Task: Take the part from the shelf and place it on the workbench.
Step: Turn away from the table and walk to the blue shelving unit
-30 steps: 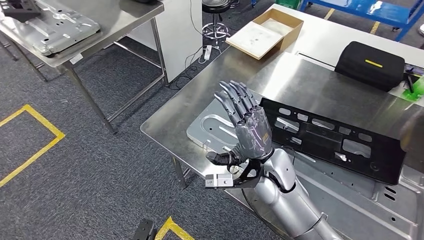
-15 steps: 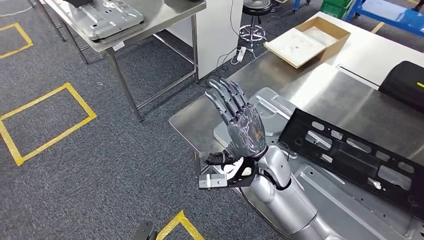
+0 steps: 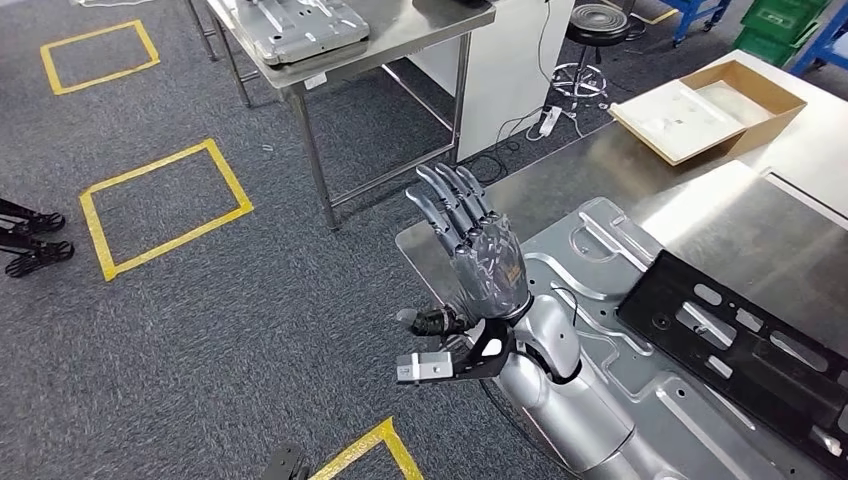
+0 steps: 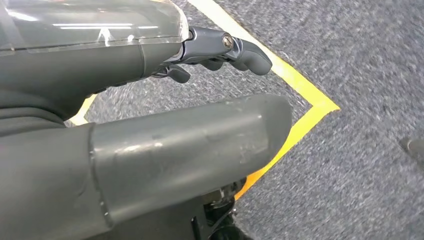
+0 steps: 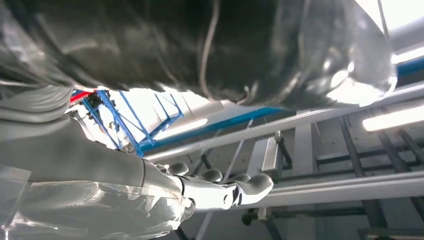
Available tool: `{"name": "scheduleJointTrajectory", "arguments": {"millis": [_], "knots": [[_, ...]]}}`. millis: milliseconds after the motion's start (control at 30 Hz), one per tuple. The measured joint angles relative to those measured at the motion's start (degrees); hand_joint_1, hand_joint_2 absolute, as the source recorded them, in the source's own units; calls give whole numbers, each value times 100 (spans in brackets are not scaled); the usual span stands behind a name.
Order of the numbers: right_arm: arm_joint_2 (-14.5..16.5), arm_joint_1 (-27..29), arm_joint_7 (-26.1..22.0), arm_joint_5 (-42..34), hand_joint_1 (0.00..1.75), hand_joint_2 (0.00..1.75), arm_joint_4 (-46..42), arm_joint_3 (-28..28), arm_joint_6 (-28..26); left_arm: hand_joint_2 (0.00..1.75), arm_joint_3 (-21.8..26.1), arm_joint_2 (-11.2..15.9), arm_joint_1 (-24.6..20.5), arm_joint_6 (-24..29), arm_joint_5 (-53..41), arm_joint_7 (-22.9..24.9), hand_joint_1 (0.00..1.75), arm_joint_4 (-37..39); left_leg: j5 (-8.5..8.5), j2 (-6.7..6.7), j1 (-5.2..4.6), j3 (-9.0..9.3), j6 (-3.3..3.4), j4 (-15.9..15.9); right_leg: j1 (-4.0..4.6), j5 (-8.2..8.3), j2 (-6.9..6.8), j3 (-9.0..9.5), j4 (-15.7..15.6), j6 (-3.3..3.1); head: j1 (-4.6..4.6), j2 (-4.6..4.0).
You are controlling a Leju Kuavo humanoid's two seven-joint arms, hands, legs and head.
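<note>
- Two parts lie on the near worktop (image 3: 560, 170). A silver pressed sheet part (image 3: 590, 250) sits flat at the corner, and a black slotted panel (image 3: 740, 340) rests on top of it.
- Both parts are cut off by the head view's right and bottom edges, so their full outlines are hidden.
- The right hand (image 3: 485, 265) is up in front of that corner, fingers straight and fanned apart, holding nothing at all.
- Its forearm covers a stretch of the silver pressed sheet part below the wrist.
- In the right wrist view the right hand (image 5: 220, 192) points up at ceiling beams and strip lights, and glare washes out much of the detail.
- The left hand (image 4: 125, 115) hangs over grey carpet and a corner of yellow floor tape (image 4: 305, 112).
- There is a clear gap between its thumb and the nearest dark finger (image 4: 240, 50), with nothing in it. The tips of its other fingers show below and behind that one.
- Farther back stands a second worktop (image 3: 400, 40) carrying another silver sheet part (image 3: 300, 25), clipped by the top edge.
- A shallow cardboard box (image 3: 720, 105) sits at the far right.
</note>
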Motion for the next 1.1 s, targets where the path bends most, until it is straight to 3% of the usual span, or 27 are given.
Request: {"name": "scheduleJointTrajectory", "arguments": {"millis": [33, 100, 133, 200, 267, 300, 367, 433, 467, 533, 567, 600, 667, 733, 767, 800, 867, 933, 1000, 1067, 1100], "knots": [[1, 1, 0, 1, 0, 0, 0, 3, -1, 0, 13, 2, 9, -17, 25, -4, 0, 0, 15, -54, 12, -16, -42, -13, -7, 14, -58, 5, -14, -22, 0, 0], [3, 3, 0, 4, 0, 0, -1, 9, -3, 0, 36, 9, 25, -29, 51, -20, 0, 0, -58, 90, 3, -78, -102, 107, -25, 46, -197, 51, -77, -91, -7, 0], [3, 5, 1, 7, 0, 0, -1, 11, -6, 0, 41, 13, 24, -30, 54, -26, 0, 0, -181, 248, -2, -174, -123, 314, -34, 58, -278, 74, -106, -123, -12, 0], [0, 21, 12, 12, 0, 0, -1, 13, -13, 0, 43, 14, 13, -30, 53, -37, 0, 0, -543, 550, 5, -506, -160, 1018, -1, 52, -446, 87, -113, -162, -21, 0], [-4, 50, 26, 22, 0, 0, 1, 14, -15, 0, 48, 14, 14, -26, 53, -44, 0, 0, -710, 639, 17, -750, -187, 1535, 20, 35, -614, 85, -105, -171, -21, 0], [-5, 61, 28, 28, 0, 0, 0, 14, -16, 0, 53, 15, 20, -22, 53, -49, 0, 0, -642, 659, 18, -723, -191, 1503, 23, 23, -691, 86, -97, -167, -21, 0], [-5, 71, 30, 37, 0, 0, -1, 15, -19, 0, 67, 20, 22, -10, 52, -67, 0, 0, -312, 775, 11, -359, -170, 855, 28, -10, -824, 98, -74, -144, -21, 0], [-8, 74, 32, 39, 0, 0, -3, 15, -27, 0, 75, 24, 6, 9, 45, -95, 0, 0, -118, 981, -35, 2, -97, 201, 59, -47, -927, 115, -55, -98, -20, 0], [-10, 77, 32, 41, 0, 0, -5, 16, -32, 0, 77, 25, 0, 19, 41, -109, 0, 0, -100, 1041, -57, 78, -56, 48, 75, -59, -972, 125, -53, -72, -19, 0], [-14, 81, 32, 45, 0, 0, -13, 18, -39, 0, 79, 25, 1, 33, 36, -131, 0, 0, -100, 959, -72, 77, 17, 1, 91, -69, -1064, 154, -71, -19, -17, 0], [-15, 82, 32, 47, 0, 0, -20, 19, -42, 0, 80, 25, 6, 38, 34, -143, 0, 0, -86, 903, -62, 91, 49, -26, 82, -92, -1065, 171, -68, 14, -18, 0], [-16, 82, 32, 49, 0, 0, -28, 19, -46, 0, 81, 24, 6, 42, 29, -157, 0, 0, -67, 845, -48, 108, 87, -57, 68, -155, -984, 160, -6, 47, -17, 0], [-25, 95, 33, 51, 0, 0, -38, 19, -58, 0, 83, 21, -12, 57, 13, -191, 0, 0, -32, 732, -20, 131, 152, -105, 39, -443, -691, -36, 448, 93, -15, 0], [-45, 136, 33, 56, 0, 0, -35, 19, -67, 0, 84, 21, -28, 101, -10, -218, 0, 0, -24, 600, -21, 121, 179, -104, 34, -763, -506, -405, 1178, 109, -13, 0], [-57, 161, 33, 59, 0, 0, -32, 19, -69, 0, 84, 21, -26, 140, -28, -226, 0, 0, -25, 523, -23, 119, 181, -99, 34, -808, -484, -539, 1413, 112, -13, 0], [-66, 177, 33, 62, 0, 0, -30, 19, -70, 0, 84, 21, -21, 185, -46, -234, 0, 0, -26, 445, -24, 118, 181, -91, 34, -742, -475, -589, 1459, 109, -13, 0], [-73, 184, 33, 70, 0, 0, -30, 19, -73, 0, 81, 19, -17, 268, -76, -244, 0, 0, -34, 288, -23, 119, 169, -64, 33, -338, -392, -387, 941, 82, -13, 0], [-74, 181, 33, 78, 0, 0, -31, 19, -76, 0, 78, 9, -26, 320, -85, -249, 0, 0, -48, 150, -25, 97, 131, -25, 19, -36, -118, -87, 248, 35, -14, 0], [-75, 183, 33, 84, 0, 0, -31, 20, -80, 0, 77, 3, -36, 345, -85, -249, 0, 0, -44, 33, -8, 55, 61, -13, 25, -3, 34, 20, -15, 2, -11, 0], [-67, 176, 33, 87, 0, 0, -31, 21, -81, 0, 77, 4, -28, 348, -85, -223, 0, 0, -29, -48, 13, 33, -17, -26, 26, 16, -82, 52, -62, -39, -10, 0], [-56, 172, 33, 87, 0, 0, -31, 21, -81, 0, 77, 4, -20, 347, -88, -205, 0, 0, -60, 24, 3, 11, -47, 18, 14, 29, -155, 81, -95, -75, -12, 0]]}}
